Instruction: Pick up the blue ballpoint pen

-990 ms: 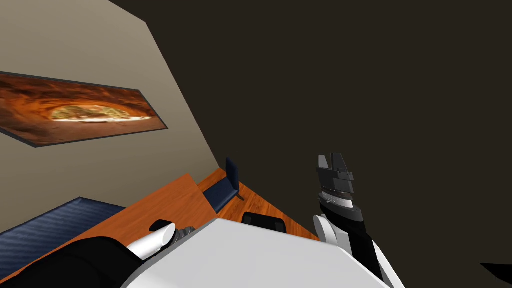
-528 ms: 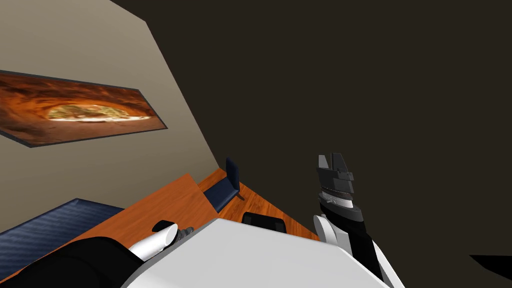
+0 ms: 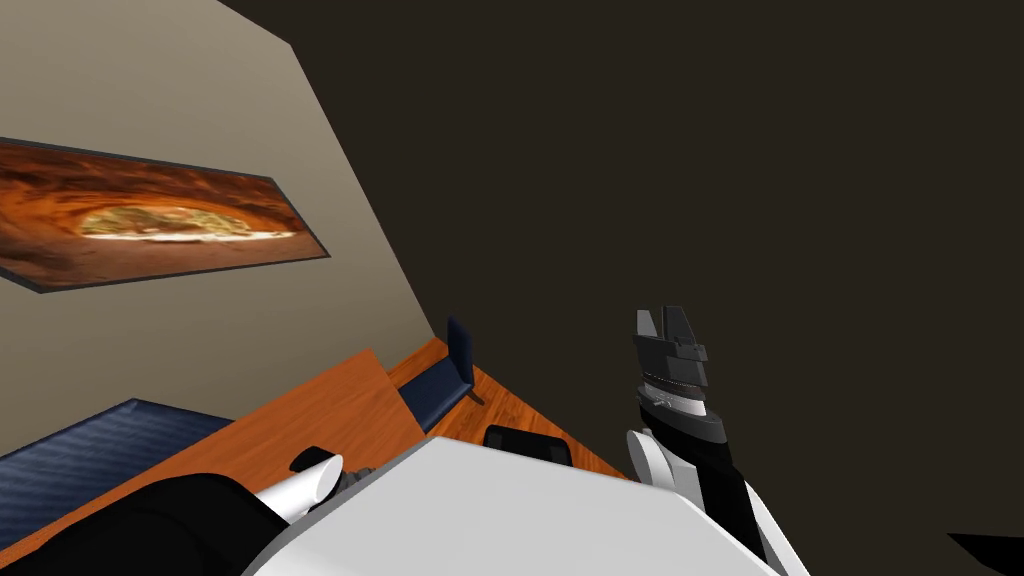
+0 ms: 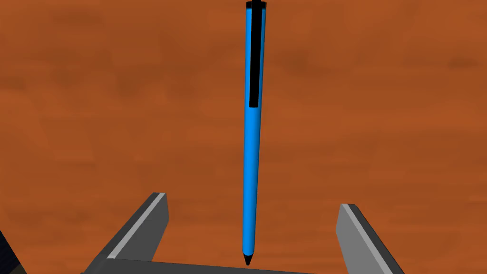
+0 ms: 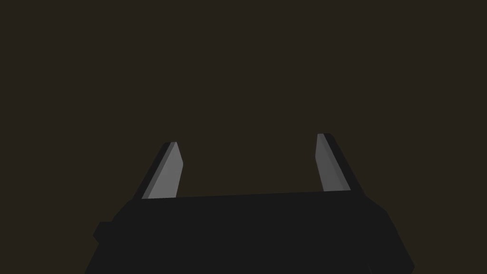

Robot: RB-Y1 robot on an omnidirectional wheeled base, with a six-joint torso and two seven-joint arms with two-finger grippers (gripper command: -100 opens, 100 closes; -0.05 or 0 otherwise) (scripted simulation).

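Two light grey fingers [image 4: 154,214] of the left gripper [image 4: 253,200] are standing wide apart and gripping nothing, facing an orange-brown wooden desk top [image 4: 95,119]. The blue ballpoint pen [image 4: 251,157] is lying flat on that wood, running lengthwise through the middle of the gap. Its black tip is sitting between the two fingers, close to the gripper's dark body. Its end with the black clip is pointing away, well beyond the fingertips. Neither finger is touching the pen, and whether the fingertips are reaching the wood I cannot tell.

In the head view the left forearm [image 3: 300,485] is reaching over the same desk top [image 3: 320,410] at the lower left of the frame. A navy striped surface [image 3: 90,455] is showing at the left edge beside the desk. A dark blue chair [image 3: 445,375] is standing just past the desk's far corner, near the middle of the frame. A framed orange picture [image 3: 150,225] is hanging on the beige wall at the upper left.

The right gripper [image 3: 662,318] is being held up at the lower middle-right of the frame, against a dark brown wall. In its wrist view its fingers [image 5: 164,173] are spread apart with nothing between them.
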